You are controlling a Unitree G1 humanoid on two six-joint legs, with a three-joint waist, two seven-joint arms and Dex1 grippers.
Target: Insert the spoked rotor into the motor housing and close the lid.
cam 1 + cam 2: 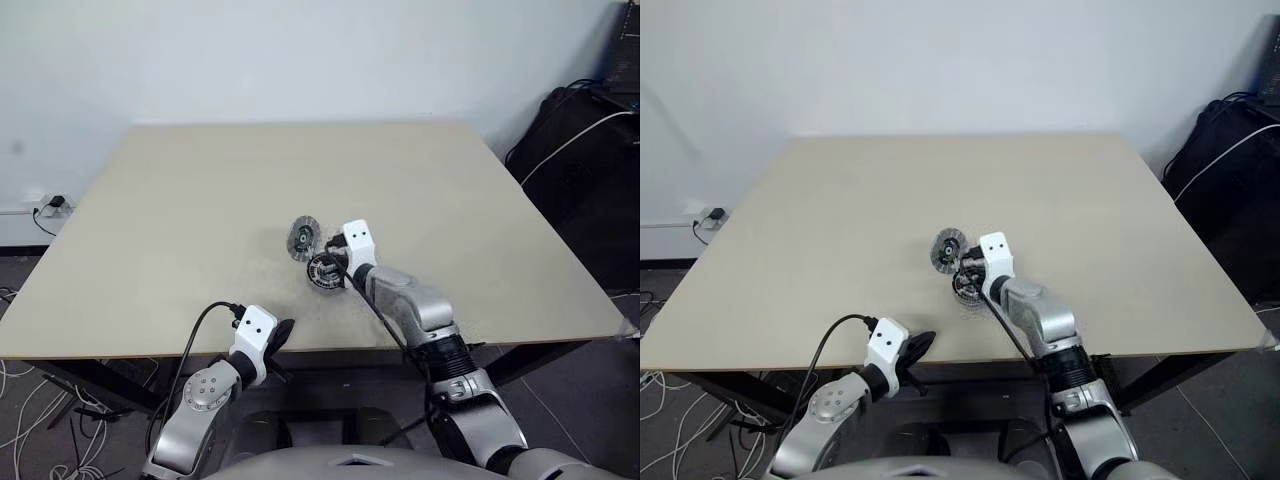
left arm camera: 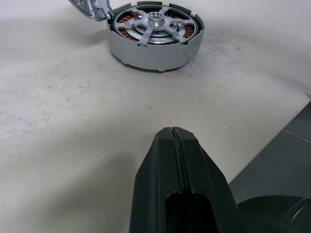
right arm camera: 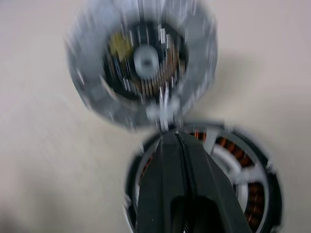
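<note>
The motor housing (image 2: 155, 53) lies flat on the table (image 1: 200, 200), near its front middle. Copper windings ring its inside, and the silver spoked rotor (image 2: 156, 22) sits within it. The lid (image 1: 302, 238) stands tilted on edge just behind and left of the housing (image 1: 327, 272), with its inner face turned towards me. My right gripper (image 3: 168, 133) hovers over the housing (image 3: 243, 174), shut, its tips at the lower rim of the lid (image 3: 141, 63). My left gripper (image 2: 172, 132) is shut and holds nothing, low at the table's front edge (image 1: 283, 335), well short of the housing.
Bare tabletop extends all around the parts. The front edge of the table runs just past my left gripper. A wall socket with cables (image 1: 50, 205) sits low on the left. Dark equipment with cables (image 1: 590, 150) stands beyond the right edge.
</note>
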